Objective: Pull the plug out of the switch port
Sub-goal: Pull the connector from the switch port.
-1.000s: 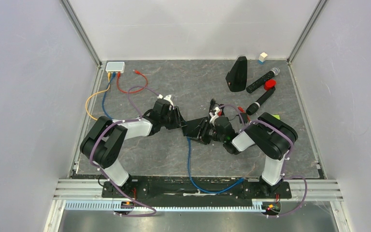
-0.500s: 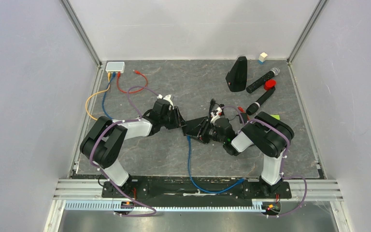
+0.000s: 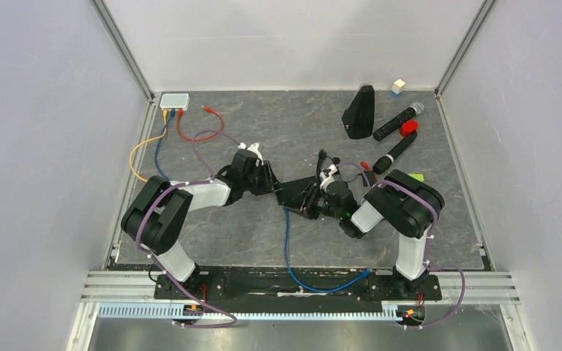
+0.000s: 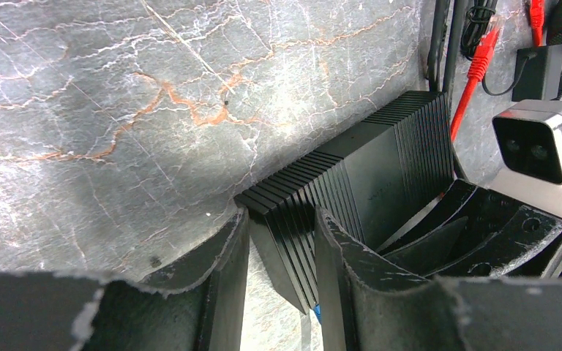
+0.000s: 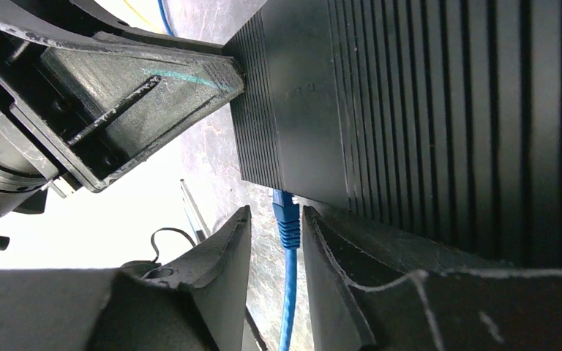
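L fingers [image 4: 223, 270] clamp switch [image 4: 380, 168]; R fingers [image 5: 227, 256] straddle its blue plug [image 5: 286, 219].

Dark grey marbled surface [image 3: 278, 117] with pale and orange veining, enclosed at rear and both sides by plain, evenly lit lavender-grey walls [image 3: 293, 36], with aluminium posts [image 3: 123, 47] at the rear corners and an aluminium rail [image 3: 117, 285] along the near edge.

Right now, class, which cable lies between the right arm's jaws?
The blue cable plugged into the black switch; the red cable and orange cable lie far off.
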Action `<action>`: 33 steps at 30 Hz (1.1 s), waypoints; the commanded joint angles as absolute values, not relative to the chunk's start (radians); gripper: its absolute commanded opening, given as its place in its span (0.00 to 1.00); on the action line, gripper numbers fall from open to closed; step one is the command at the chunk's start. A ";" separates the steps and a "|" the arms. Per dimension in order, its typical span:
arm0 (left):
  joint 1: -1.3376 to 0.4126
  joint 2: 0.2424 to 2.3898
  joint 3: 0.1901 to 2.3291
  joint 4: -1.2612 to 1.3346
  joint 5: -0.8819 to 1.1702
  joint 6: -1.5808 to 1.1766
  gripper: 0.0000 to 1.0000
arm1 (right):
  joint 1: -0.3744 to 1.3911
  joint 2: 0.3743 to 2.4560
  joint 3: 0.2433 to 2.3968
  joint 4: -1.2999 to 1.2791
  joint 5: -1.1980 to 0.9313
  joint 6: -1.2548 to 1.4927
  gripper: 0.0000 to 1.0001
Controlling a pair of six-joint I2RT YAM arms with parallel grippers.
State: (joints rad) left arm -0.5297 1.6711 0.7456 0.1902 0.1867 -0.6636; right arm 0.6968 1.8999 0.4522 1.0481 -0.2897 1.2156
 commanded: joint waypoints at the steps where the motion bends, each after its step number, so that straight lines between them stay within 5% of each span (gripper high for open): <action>1: -0.538 1.704 0.701 0.080 0.152 -0.637 0.41 | 0.697 1.934 0.481 1.001 -0.268 1.246 0.34; 14: -0.538 1.702 0.700 0.072 0.148 -0.628 0.40 | 0.698 1.951 0.517 0.965 -0.238 1.276 0.24; 25: -0.539 1.684 0.684 0.079 0.143 -0.628 0.40 | 0.697 1.948 0.522 0.936 -0.212 1.335 0.29; 33: -0.539 1.681 0.667 0.096 0.148 -0.639 0.39 | 0.698 1.948 0.535 0.905 -0.205 1.352 0.15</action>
